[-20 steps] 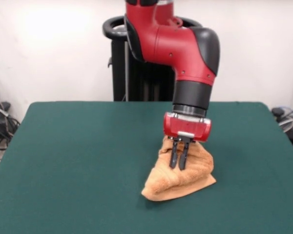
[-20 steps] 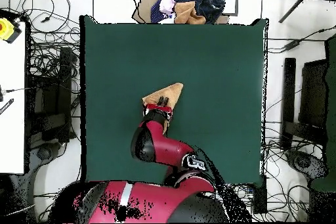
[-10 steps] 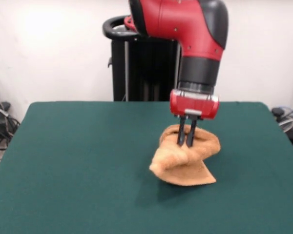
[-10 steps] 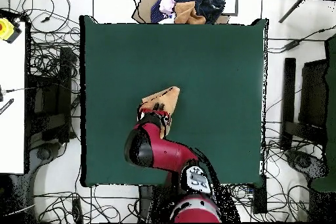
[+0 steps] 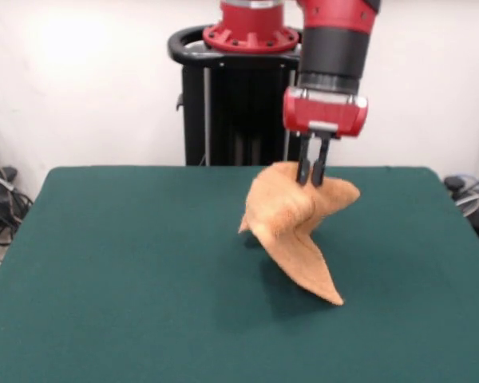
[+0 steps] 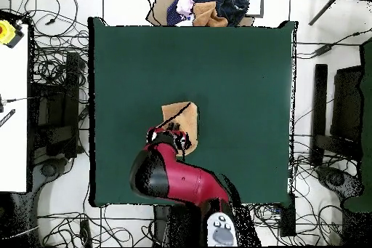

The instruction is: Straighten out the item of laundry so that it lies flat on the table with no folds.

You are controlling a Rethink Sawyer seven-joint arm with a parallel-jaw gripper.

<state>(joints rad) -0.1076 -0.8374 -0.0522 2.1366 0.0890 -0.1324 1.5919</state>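
I see the table [image 5: 120, 263] as one broad sheet of dark green cloth with nothing on it but the laundry, and behind it in the front view a pale wall and the black pedestal column [image 5: 235, 104]. From overhead, the floor around the table [image 6: 240, 70] is a tangle of black cables, a white bench [image 6: 13, 107] runs along one side, and a heap of mixed clothing [image 6: 207, 4] sits just past the far edge. The red arm [image 5: 335, 32] drops nearly straight down into the front view, its wrist vertical and the gripper [image 5: 312, 179] pointing at the table. The jaws are pinched together on the top fold of the towel [image 5: 291, 223], which hangs from them bunched and twisted, its long lower corner trailing down to the felt or just above it; I cannot tell which. In the overhead view the towel [image 6: 182, 116] shows just beyond the gripper [image 6: 174, 137], around the table's middle.
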